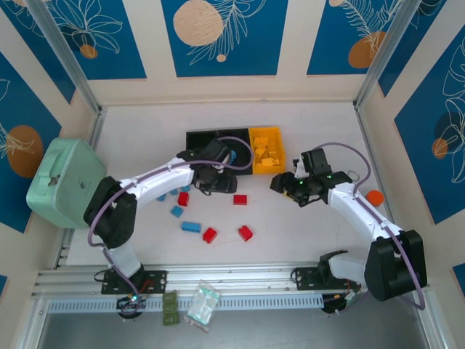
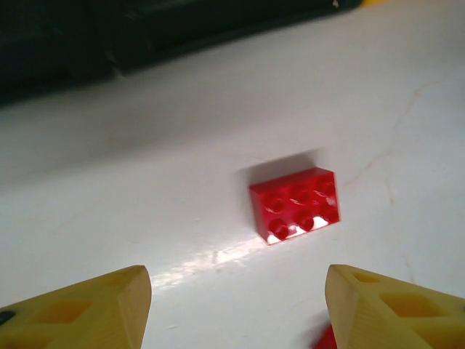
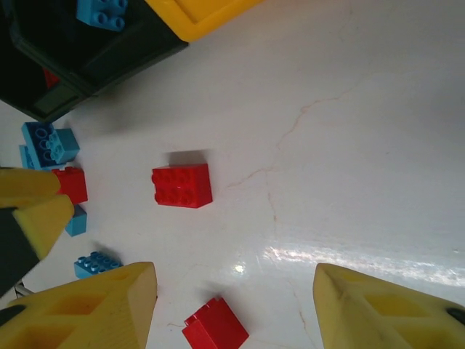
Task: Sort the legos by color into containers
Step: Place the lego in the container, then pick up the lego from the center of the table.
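Bricks point(image 1: 209, 235), red and light blue, lie loose on the white table point(image 1: 312, 123) under both arms. The left gripper point(image 2: 237, 285) hangs low with its yellow fingers point(image 2: 94, 309) set well apart and nothing between them. A red brick point(image 2: 296, 205) sits studs-up on the table just ahead of the tips, a little toward the right finger, and beyond it runs the dark wall of a black bin point(image 2: 145, 36). A sliver of something red peeks out beside the inner edge of that right finger, too cropped to make out. The right gripper point(image 3: 234, 280) is likewise spread wide and empty. Ahead of its tips, nearer the left finger, lies the same red brick point(image 3: 182, 185). Another red brick point(image 3: 215, 327) rests on the table low between the fingers, closer to the left one and touching neither. Off to its left are several blue bricks point(image 3: 51, 142). Further ahead on that side the black bin holds a blue brick point(image 3: 102, 11), with the yellow bin point(image 3: 196, 14) joined beside it. Seen from above, the yellow bin holds a heap of yellow bricks point(image 1: 266, 155).
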Robot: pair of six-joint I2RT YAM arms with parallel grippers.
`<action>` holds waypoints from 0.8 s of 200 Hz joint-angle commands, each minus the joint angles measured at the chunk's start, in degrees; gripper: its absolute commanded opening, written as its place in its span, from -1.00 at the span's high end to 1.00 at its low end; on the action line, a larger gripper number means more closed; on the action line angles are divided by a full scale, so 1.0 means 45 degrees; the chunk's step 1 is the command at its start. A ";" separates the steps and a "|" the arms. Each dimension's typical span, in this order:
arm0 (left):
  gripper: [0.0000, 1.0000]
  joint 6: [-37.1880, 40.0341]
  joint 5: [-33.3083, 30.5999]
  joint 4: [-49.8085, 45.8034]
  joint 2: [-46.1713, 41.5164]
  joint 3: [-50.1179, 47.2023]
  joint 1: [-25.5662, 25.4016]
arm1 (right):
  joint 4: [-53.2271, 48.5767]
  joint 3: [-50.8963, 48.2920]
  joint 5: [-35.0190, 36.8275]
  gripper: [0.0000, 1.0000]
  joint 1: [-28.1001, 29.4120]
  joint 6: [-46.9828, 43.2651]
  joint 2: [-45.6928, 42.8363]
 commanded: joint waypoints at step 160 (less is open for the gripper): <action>-0.37 -0.1038 -0.2419 -0.1838 0.4448 0.3681 -0.2123 | 0.0611 -0.1735 -0.0880 -0.23 -0.1132 0.0232 -0.0358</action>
